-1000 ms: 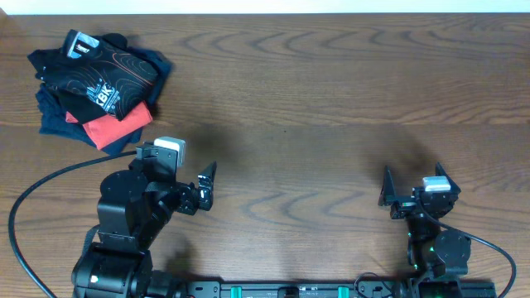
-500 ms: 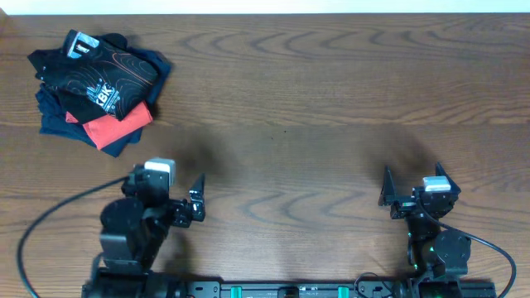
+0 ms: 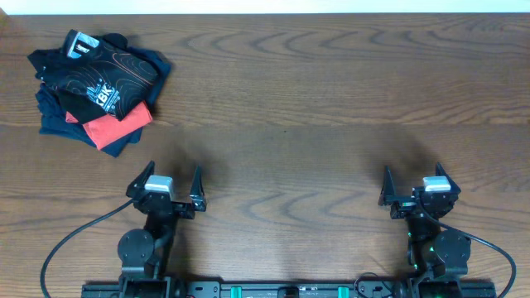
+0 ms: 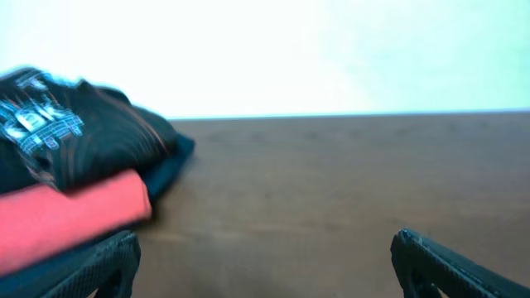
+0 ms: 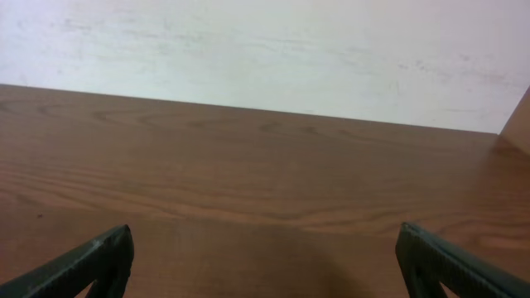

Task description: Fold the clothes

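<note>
- black jersey [image 3: 95, 79] sat at the table's [image 3: 315, 99] far left corner, bunched into a compact bundle, copper contour lines and white lettering facing up. a white-printed patch [image 3: 80, 45] showed on its part nearest the table's far edge.
- jersey lay on top of a pile: coral-red garment [image 3: 116, 128] poked out from under its side nearer the table's near edge, navy garment [image 3: 58, 122] at the bottom, spilling out toward the table's left edge.
- left wrist view: jersey [image 4: 74, 141] over the red layer [image 4: 70, 219], navy edge [image 4: 170, 165] beside them; picture soft, lettering not readable.
- left gripper [image 3: 172, 178] at the table's near edge, left half, released, fingers spread wide, grasping nothing. well apart from the pile, touching no cloth.
- right gripper [image 3: 412, 178] at the table's near edge, right half, likewise released and holding nothing; farthest from the pile.
- a black cable [image 3: 74, 236] looped over the table's near left part beside the left arm.
- right wrist view: wood grain running to a pale wall [image 5: 265, 50] past the table's far edge.
</note>
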Controlling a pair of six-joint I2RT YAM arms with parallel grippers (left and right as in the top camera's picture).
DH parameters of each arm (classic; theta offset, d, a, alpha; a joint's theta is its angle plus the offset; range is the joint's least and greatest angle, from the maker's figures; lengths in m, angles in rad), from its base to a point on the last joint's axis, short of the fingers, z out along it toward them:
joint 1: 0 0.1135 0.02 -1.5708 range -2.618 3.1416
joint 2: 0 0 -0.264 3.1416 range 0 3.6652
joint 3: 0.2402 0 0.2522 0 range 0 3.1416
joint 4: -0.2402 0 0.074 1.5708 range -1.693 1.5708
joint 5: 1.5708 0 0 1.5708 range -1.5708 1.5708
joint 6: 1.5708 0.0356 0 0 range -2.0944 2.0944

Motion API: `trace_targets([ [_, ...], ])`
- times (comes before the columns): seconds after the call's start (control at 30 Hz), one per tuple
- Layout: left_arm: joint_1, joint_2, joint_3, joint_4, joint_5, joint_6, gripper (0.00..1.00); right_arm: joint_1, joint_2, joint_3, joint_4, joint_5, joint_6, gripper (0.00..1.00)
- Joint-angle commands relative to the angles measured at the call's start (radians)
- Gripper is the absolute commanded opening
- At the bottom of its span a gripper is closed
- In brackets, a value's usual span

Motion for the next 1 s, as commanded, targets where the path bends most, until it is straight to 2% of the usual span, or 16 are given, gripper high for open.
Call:
trace_targets([
  [0.0,0.01,-0.044,-0.014,0.001,-0.072,0.01,0.98,0.008,-0.006,-0.005,0.0,0.0,-0.016,0.99],
  [0.23,0.01,-0.044,-0.014,-0.135,-0.178,0.008,0.98,0.008,-0.006,-0.005,0.0,0.0,-0.016,0.99],
  [0.97,0.01,-0.042,-0.014,-0.137,-0.167,0.001,0.98,0.008,-0.006,-0.005,0.0,0.0,-0.016,0.99],
])
